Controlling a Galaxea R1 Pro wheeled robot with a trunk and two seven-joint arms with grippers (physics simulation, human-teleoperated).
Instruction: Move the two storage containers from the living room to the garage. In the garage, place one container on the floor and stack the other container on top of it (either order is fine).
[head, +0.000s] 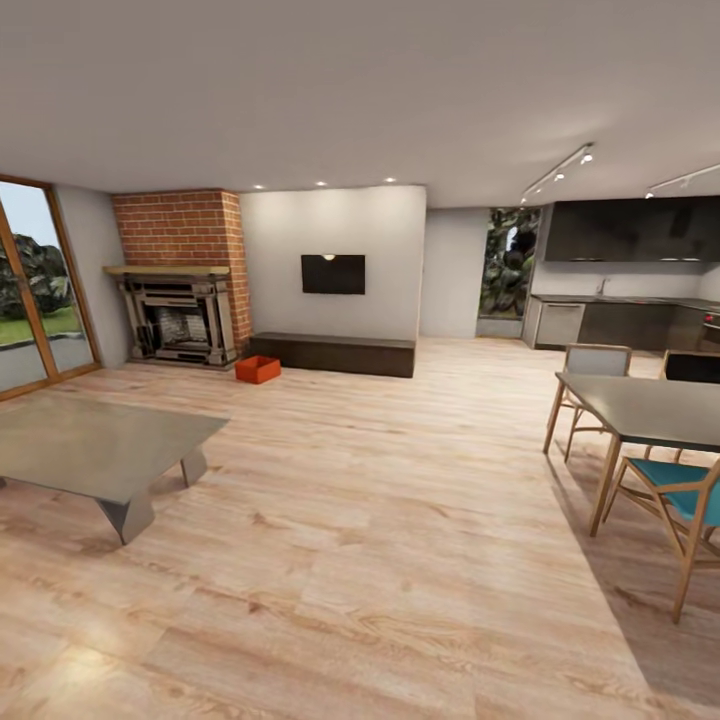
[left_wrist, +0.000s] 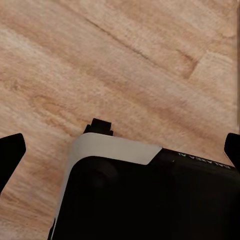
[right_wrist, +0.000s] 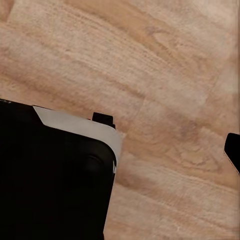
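I've got one storage container (head: 258, 369) at my eleven o'clock, far across the living room's plank floor (head: 380, 540), sitting between the brick fireplace (head: 182, 275) and the dark low cabinet (head: 333, 354). Grey-topped table (head: 95, 445) at nine. Left gripper (left_wrist: 120, 147) spread wide; right gripper, can't tell.

Orange-red storage container (head: 258, 369) on wood floor (head: 380, 520), beside fireplace (head: 180, 320).

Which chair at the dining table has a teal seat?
The nearer chair, at the table's front right corner: wooden frame with a teal seat. The farther chair, behind the table, looks pale grey.
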